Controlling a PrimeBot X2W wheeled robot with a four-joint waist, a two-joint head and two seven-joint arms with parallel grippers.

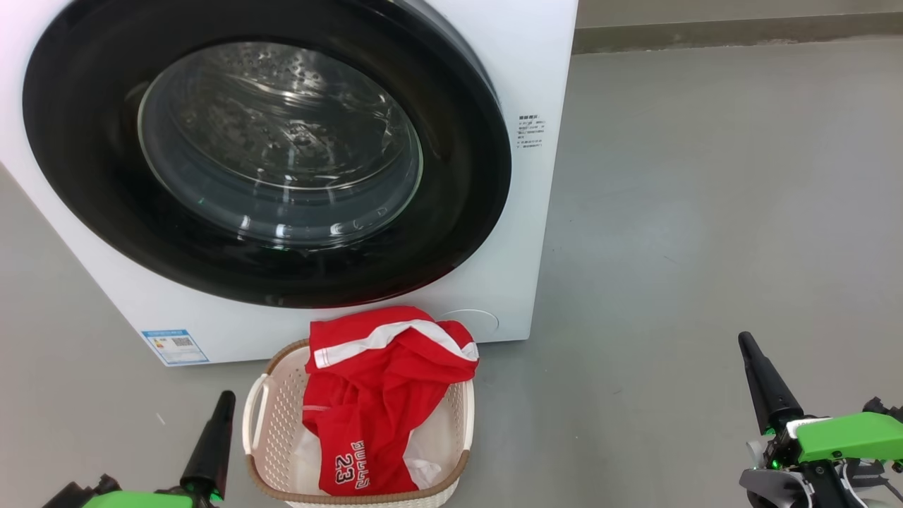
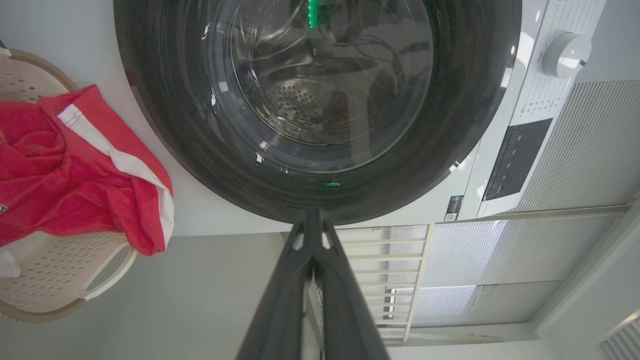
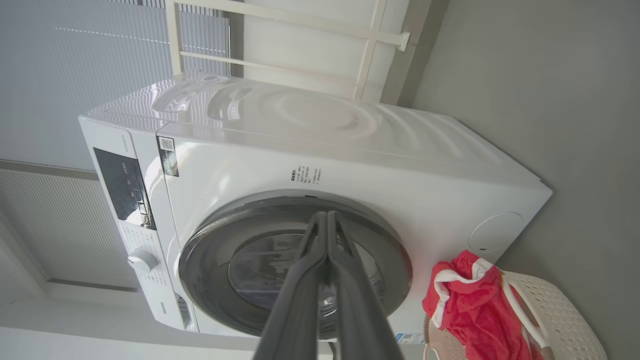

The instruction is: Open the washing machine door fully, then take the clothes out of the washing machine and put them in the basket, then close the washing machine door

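Note:
The white washing machine (image 1: 522, 70) stands ahead with its round black-framed door (image 1: 85, 176) closed flat against the front; through the glass I see bare steel drum. The red clothes (image 1: 381, 395), white-striped and printed "BULLS 23", lie heaped in the cream basket (image 1: 268, 416) on the floor just before the machine. My left gripper (image 1: 226, 398) is shut and empty at the lower left, beside the basket's left handle. My right gripper (image 1: 745, 340) is shut and empty at the lower right, well clear of the basket. In the left wrist view the door (image 2: 175, 125) and clothes (image 2: 75, 180) show.
Grey floor (image 1: 705, 212) stretches open to the right of the machine up to a wall base. In the right wrist view the washing machine (image 3: 325, 150), its control panel (image 3: 122, 187) with a dial (image 3: 142, 260), and a white railing (image 3: 370, 35) beyond it appear.

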